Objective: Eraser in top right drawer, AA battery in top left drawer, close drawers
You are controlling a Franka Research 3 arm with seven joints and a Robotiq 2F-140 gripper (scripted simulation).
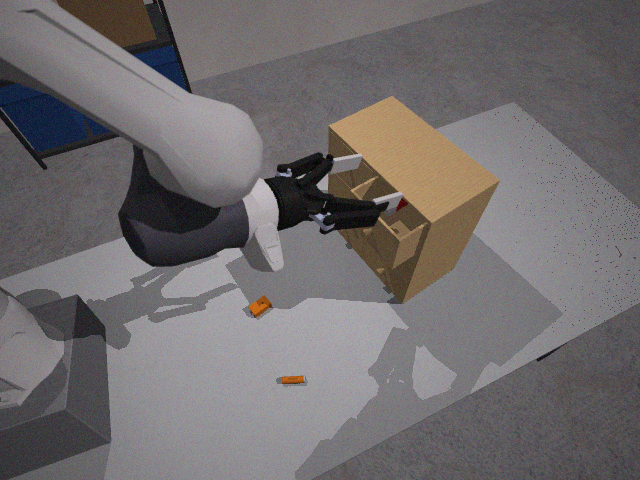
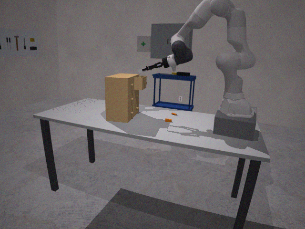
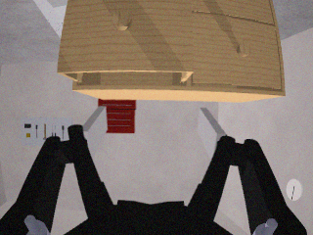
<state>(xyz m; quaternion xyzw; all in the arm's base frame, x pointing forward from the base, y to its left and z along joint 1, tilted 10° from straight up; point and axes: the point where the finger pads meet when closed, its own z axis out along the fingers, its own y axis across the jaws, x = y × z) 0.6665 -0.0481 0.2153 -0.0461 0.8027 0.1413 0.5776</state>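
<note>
My gripper (image 1: 368,181) (image 2: 142,70) (image 3: 152,118) is open, its fingertips wide apart above the front top edge of the wooden chest (image 1: 413,149) (image 2: 116,98). The top row's right drawer (image 1: 409,248) (image 2: 140,82) (image 3: 122,54) is pulled partly out. The red part of the eraser (image 1: 401,205) shows behind one fingertip, at the open drawer; the rest is hidden, and I cannot tell if it rests. The wrist view shows no eraser between the fingers. The top row's left drawer looks pushed in. The orange AA battery (image 1: 293,379) (image 2: 174,114) lies on the table.
An orange block with a hole (image 1: 260,305) (image 2: 168,120), perhaps a sharpener, lies on the table (image 1: 206,408) (image 2: 197,142) between the robot's base and the chest. A blue cart (image 2: 174,77) and a red cabinet (image 3: 120,119) stand in the background.
</note>
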